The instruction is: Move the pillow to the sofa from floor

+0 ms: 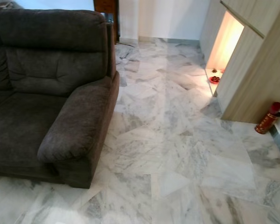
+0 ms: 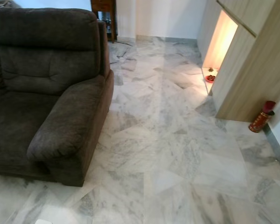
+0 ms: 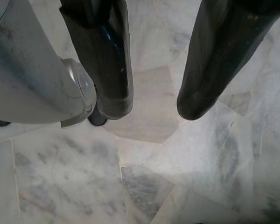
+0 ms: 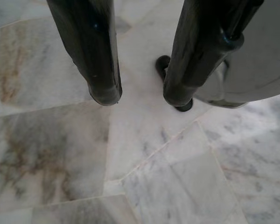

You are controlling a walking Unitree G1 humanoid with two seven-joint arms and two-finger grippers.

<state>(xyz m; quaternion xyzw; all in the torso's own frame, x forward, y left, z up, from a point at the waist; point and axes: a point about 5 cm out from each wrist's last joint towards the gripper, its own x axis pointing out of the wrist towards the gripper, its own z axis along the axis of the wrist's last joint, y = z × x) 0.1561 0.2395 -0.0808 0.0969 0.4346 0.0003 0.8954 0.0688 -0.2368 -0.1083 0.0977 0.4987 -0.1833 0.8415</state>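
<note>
The sofa (image 1: 46, 93) stands at the left of the scene, a dark grey-brown upholstered piece with a tall padded back and a thick rounded armrest (image 1: 79, 121) on its right end, the end nearer the middle of the room. Its seat cushion (image 1: 18, 121) lies bare, with nothing resting on it. I cannot tell where the pillow is from these views.

Right of the sofa the marble floor (image 1: 177, 140) spreads out, pale grey and white slabs cut in irregular shapes, running from the near edge to a white wall at the far side. A dark wooden cabinet (image 1: 106, 9) stands at the far wall, just behind the sofa's back corner. On the right stands a light wooden cupboard unit (image 1: 256, 70) with a lit niche (image 1: 224, 42) glowing warm yellow; small red things sit on the floor of that niche, too small to make out. Near the cupboard's near corner a red cylinder (image 1: 269, 117) stands upright by the wall.

The left gripper (image 3: 154, 105) hangs over bare marble, its two black fingers spread apart with nothing between them; beside it shows a silver leg part of the robot. The right gripper (image 4: 140, 98) likewise points down at the floor, fingers parted and empty.
</note>
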